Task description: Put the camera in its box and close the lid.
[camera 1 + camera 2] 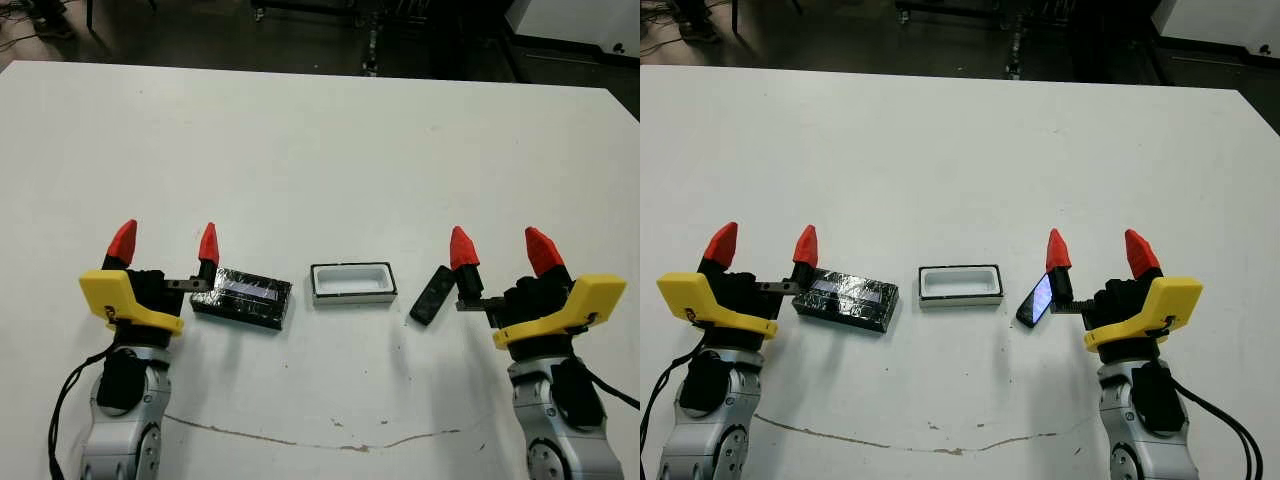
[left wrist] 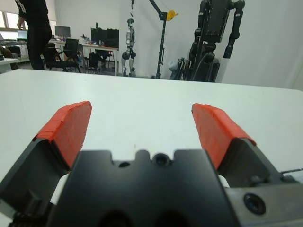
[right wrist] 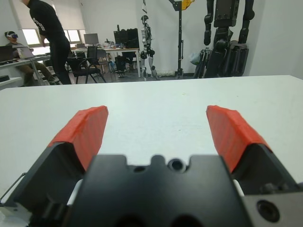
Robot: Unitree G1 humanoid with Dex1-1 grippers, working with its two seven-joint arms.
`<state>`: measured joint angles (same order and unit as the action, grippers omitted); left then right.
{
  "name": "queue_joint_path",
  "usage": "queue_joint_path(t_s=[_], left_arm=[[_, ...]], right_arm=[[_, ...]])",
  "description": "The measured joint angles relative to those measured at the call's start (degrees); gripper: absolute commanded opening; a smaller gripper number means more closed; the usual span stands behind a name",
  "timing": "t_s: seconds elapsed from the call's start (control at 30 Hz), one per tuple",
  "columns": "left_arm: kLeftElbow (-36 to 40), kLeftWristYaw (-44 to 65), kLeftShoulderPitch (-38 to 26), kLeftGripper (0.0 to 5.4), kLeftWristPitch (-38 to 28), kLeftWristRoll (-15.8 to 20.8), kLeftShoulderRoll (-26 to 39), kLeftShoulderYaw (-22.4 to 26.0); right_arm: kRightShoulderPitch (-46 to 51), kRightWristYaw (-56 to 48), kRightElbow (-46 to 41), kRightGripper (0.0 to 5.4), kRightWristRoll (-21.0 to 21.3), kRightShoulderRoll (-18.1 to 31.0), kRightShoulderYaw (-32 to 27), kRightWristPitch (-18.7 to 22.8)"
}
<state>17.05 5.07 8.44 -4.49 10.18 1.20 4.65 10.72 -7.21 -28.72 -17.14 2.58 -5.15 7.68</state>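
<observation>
both end effectors wide apart, box [image 1: 351, 282] between lid [image 1: 242, 297] and camera [image 1: 431, 294]

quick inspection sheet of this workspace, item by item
Surface: white table, a thin brownish line near its front edge.
Job's things: box open and empty at centre; lid lies to its left; camera lies tilted to its right.
Clutter: nothing seen.
Grippers: left gripper open, beside the lid; right gripper open, beside the camera; neither holds anything.
Cables: black cables along both arms.
Surroundings: a person, chairs, desks and robot stands beyond the table.
</observation>
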Motion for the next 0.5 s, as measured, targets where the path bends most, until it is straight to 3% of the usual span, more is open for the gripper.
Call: queue_joint_path(t_s=[0.5], left_arm=[[-0.1,0.0,-0.2,5.4,0.0,-0.2,0.0,-0.5]], right_arm=[[-0.2,-0.8,0.3,5.38,-0.3,0.3,-0.3,0.0]])
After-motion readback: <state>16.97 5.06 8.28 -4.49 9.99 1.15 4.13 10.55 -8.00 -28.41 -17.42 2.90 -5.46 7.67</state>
